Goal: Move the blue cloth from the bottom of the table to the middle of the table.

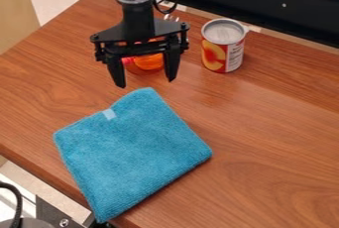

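The black gripper (145,84) hangs over the upper left part of the wooden table (278,142), its two fingers spread apart with no cloth between them. Below it in the view lies the blue cloth (132,150), folded flat, with a small pale tag near its upper left edge. The cloth's top corner is just under the fingertips in the view, apart from them. Its lowest corner reaches the table's front left edge.
Behind the gripper is an orange and red object (149,62), partly hidden by the fingers. A can (224,46) with a red and yellow label stands to the right of the gripper. A dark panel (252,4) runs along the back.
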`<act>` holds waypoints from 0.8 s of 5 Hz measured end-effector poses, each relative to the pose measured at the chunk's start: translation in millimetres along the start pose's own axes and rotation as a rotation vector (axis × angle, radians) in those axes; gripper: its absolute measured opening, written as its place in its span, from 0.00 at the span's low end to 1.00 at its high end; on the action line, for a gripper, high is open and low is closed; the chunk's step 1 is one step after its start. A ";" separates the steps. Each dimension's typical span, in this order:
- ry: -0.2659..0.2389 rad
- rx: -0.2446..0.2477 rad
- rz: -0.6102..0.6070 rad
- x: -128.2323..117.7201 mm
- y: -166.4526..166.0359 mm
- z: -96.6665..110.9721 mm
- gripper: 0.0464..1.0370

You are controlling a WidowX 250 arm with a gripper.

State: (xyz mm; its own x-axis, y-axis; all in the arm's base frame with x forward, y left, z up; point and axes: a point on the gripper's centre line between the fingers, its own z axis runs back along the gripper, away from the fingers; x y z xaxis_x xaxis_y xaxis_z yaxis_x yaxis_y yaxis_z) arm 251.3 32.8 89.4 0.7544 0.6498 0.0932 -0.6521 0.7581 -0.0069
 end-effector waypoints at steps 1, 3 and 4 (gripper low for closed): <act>0.018 0.012 0.002 -3.6 2.2 -5.1 0.96; 0.007 0.056 -0.038 -24.7 23.3 -27.6 0.91; -0.017 0.057 -0.053 -31.3 30.5 -37.7 0.64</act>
State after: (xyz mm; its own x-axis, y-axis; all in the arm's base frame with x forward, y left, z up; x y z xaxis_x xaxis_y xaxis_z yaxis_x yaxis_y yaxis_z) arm 210.6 37.7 48.7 0.7868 0.6076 0.1088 -0.6150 0.7866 0.0547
